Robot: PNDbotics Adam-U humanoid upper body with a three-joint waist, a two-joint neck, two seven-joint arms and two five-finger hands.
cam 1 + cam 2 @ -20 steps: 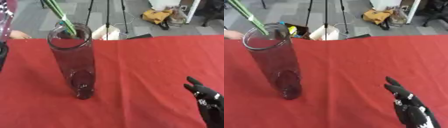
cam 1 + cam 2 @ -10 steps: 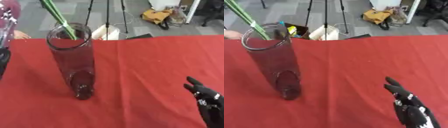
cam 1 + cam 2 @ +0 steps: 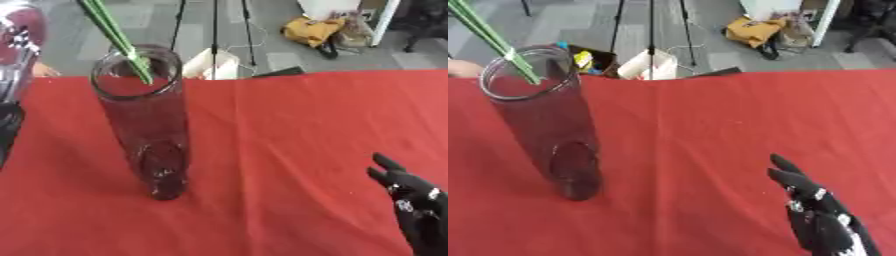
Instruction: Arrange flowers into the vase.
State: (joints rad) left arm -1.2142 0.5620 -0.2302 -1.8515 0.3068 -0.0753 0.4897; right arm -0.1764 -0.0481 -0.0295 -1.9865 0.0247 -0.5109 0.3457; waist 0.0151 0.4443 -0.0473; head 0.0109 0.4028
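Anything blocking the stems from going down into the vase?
Nothing visible. The green stems already dip through the open mouth of the clear vase, which stands on the red table. The right hand rests open at the lower right, apart from it.

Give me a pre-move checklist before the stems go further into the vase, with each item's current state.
1. Vase standing upright on the red table: ok.
2. Green stems lined up with the vase mouth, lower ends just inside the rim: ok.
3. Stems seated down to the vase bottom: not ok, the ends sit near the top.
4. Right hand clear of the vase, open at the lower right: ok.
5. Left hand holding the stems: cannot tell, it is out of view.
6. Flower heads intact: cannot tell, they lie beyond the top edge.
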